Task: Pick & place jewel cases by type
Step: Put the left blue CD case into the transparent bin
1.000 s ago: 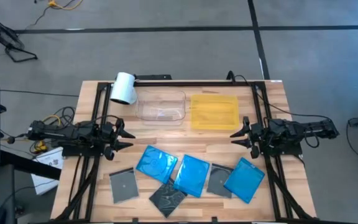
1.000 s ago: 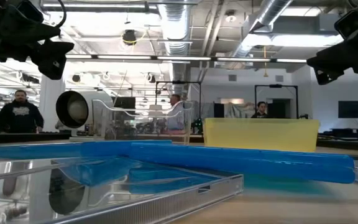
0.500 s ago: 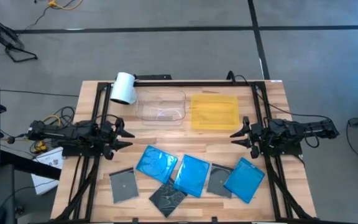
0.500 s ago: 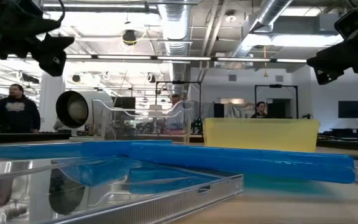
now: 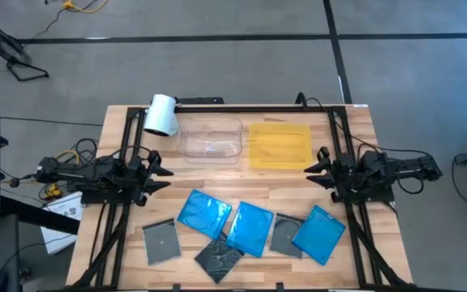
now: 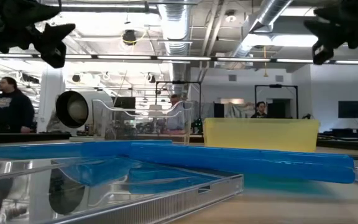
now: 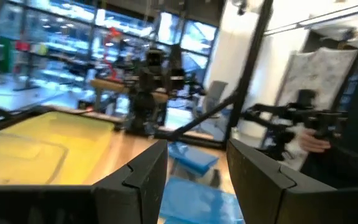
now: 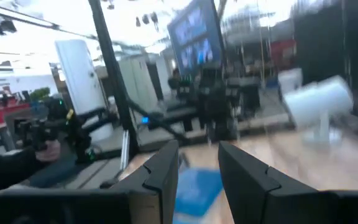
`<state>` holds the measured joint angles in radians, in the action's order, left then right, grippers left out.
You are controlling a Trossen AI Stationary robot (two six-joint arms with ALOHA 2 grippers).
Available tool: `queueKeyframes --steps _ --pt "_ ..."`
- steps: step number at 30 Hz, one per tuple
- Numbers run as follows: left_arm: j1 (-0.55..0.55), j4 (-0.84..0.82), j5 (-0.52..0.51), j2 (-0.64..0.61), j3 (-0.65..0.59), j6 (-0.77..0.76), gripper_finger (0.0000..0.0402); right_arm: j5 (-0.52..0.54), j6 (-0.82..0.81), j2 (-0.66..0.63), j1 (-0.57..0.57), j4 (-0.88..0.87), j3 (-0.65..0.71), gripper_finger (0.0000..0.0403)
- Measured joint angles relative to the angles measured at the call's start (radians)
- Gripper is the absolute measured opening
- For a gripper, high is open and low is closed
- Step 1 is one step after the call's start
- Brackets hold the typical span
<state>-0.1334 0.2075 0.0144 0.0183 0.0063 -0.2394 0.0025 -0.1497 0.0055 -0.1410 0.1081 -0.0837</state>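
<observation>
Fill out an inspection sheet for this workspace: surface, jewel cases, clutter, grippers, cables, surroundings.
Surface: wooden table, bare planks showing between items.
Job's things: three blue jewel cases and three grey-clear jewel cases lie in a loose row along the near edge, several overlapping. The clear tray and yellow tray hold no cases.
Clutter: white cylindrical object at the far left corner.
Grippers: left gripper above the table's left side, right gripper above the right side; both open, holding nothing.
Cables: yellow and dark cables beside the left arm's base, off the table.
Surroundings: grey floor; people in the room beyond the table.
</observation>
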Motion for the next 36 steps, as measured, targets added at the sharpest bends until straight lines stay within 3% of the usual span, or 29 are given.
queueKeyframes --steps 5,9,14,18,22,26,30,36 --pt "-0.028 0.084 0.011 0.083 0.0 0.009 0.016 0.0 -0.005 0.016 0.0 0.175 -0.001 0.0107" --pt "-0.057 0.238 0.006 0.212 0.016 0.116 0.016 -0.027 0.028 0.06 -0.001 0.232 -0.022 0.0107" --pt "-0.067 0.261 0.003 0.396 0.165 0.247 0.016 -0.027 0.146 0.162 -0.002 0.239 -0.107 0.0107" --pt "-0.068 0.222 0.026 0.565 0.298 0.298 0.016 -0.028 0.221 0.26 -0.002 0.201 -0.178 0.0107" --pt "-0.099 0.041 0.027 0.752 0.448 0.299 0.016 -0.028 0.23 0.361 -0.017 0.151 -0.205 0.0107" --pt "-0.186 -0.084 -0.045 0.952 0.557 0.243 0.016 -0.005 0.233 0.445 -0.051 0.152 -0.205 0.0107" --pt "-0.3 -0.096 -0.131 1.116 0.635 0.182 0.016 0.02 0.228 0.529 -0.08 0.168 -0.205 0.0107" --pt "-0.468 -0.194 -0.359 1.301 0.748 0.09 0.016 0.055 0.23 0.706 -0.124 0.267 -0.205 0.0107"
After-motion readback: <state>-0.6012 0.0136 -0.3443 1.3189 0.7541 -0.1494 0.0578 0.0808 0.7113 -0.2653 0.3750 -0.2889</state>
